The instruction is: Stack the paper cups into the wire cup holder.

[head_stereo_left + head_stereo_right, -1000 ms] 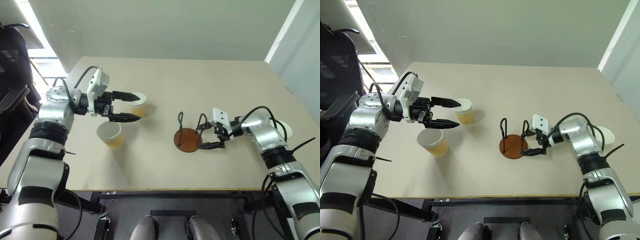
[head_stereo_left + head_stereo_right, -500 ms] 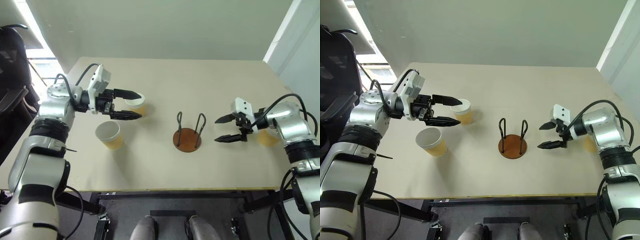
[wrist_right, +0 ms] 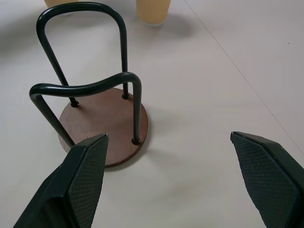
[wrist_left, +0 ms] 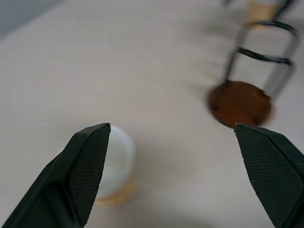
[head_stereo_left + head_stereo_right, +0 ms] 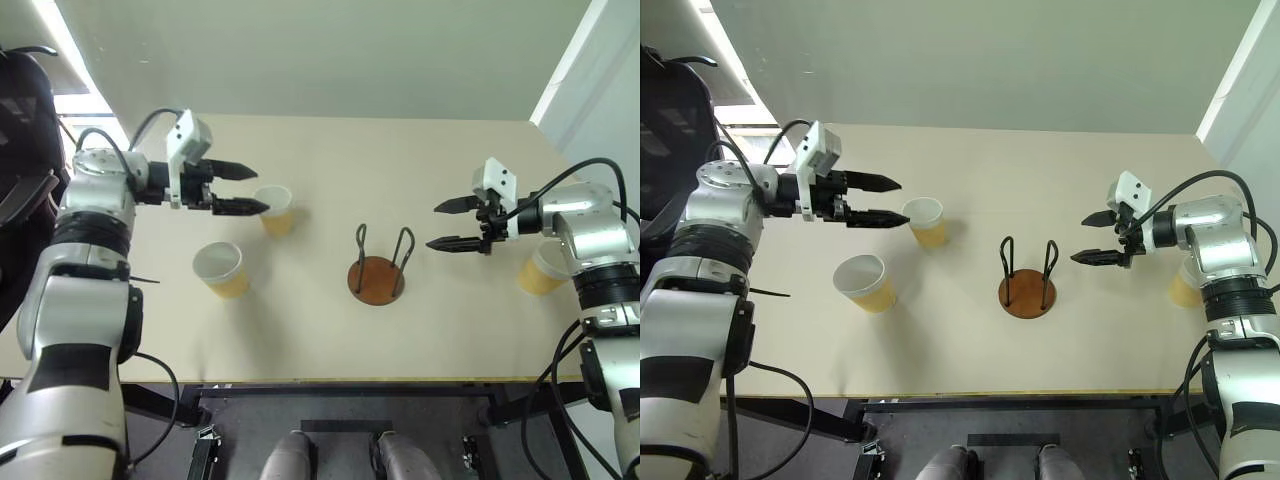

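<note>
Three yellow-orange paper cups stand upright on the table: one at the back left [image 5: 275,209], one nearer on the left [image 5: 221,270] and one at the far right [image 5: 540,272]. The wire cup holder [image 5: 376,279], a brown disc with two dark wire loops, stands empty mid-table. My left gripper [image 5: 260,190] hovers open just left of the back cup, apart from it. My right gripper [image 5: 432,227] is open above the table, to the right of the holder. The left wrist view has a cup [image 4: 116,166] and the holder [image 4: 240,103] between its fingers. The right wrist view looks onto the holder [image 3: 107,130].
The beige table [image 5: 330,340] ends at a front edge close to me and at a right edge beside the far right cup. A dark chair [image 5: 25,120] stands off the table's left side. A white wall rises behind the table.
My right gripper drew back from the holder's right loop, rising and moving right, which uncovered the right cup. My left gripper pulled back left from around the back cup.
</note>
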